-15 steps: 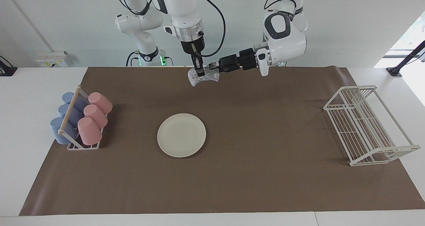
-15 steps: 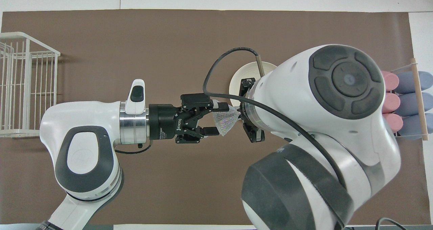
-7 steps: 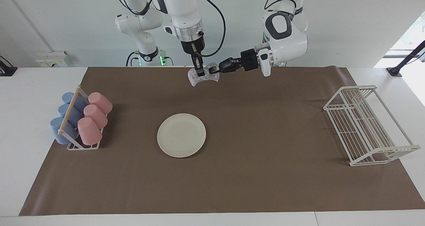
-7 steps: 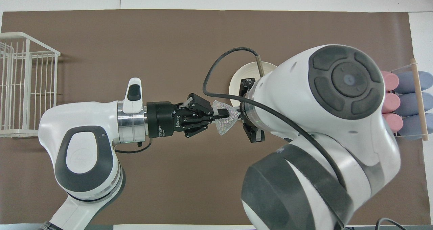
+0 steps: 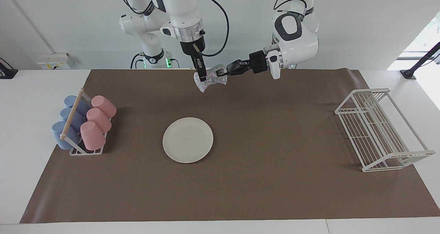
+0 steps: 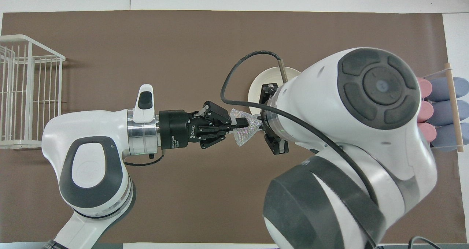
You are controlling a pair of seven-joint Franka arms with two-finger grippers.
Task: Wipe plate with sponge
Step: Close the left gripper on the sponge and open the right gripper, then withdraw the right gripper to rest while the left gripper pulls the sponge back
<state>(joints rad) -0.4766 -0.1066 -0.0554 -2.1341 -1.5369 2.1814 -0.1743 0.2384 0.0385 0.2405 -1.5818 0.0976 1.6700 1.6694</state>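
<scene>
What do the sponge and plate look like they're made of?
The sponge: seemingly a soft pad covered in silvery, glittery fabric, since it sparkles and crumples where it is pinched. The plate: a plain cream, matte surface with no glare, perhaps plastic or unglazed ceramic; the look alone doesn't settle which.

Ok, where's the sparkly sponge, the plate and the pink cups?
sponge (image 5: 210,78), facing view, its glittery middle.
plate (image 5: 188,140), facing view, its flat centre.
pink cups (image 5: 99,119), facing view, the middle cup's side.
</scene>
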